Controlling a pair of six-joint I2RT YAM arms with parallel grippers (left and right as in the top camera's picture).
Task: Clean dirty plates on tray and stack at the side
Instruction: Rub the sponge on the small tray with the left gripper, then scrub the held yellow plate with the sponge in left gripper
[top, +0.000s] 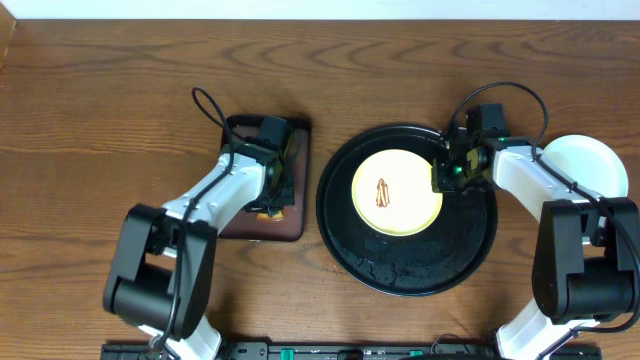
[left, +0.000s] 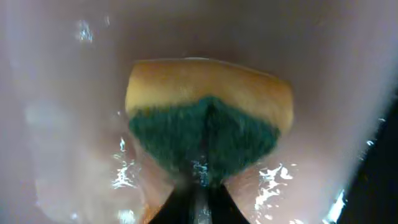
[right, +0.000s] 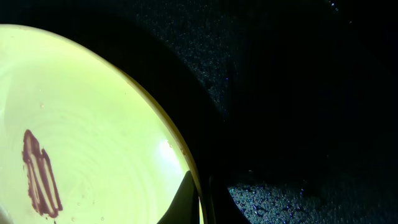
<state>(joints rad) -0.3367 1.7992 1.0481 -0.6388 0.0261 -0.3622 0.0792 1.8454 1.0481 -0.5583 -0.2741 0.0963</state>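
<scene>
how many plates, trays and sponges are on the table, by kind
plates: 2, a yellow plate and a white plate; whether more lie under the white one cannot be told
trays: 2, a black round tray and a brown rectangular tray
sponges: 1, the sponge
total: 5

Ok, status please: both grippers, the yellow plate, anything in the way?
Left gripper shut on sponge. Right gripper shut on yellow plate rim. Smear on it, plate on black tray. Nothing blocking.
</scene>
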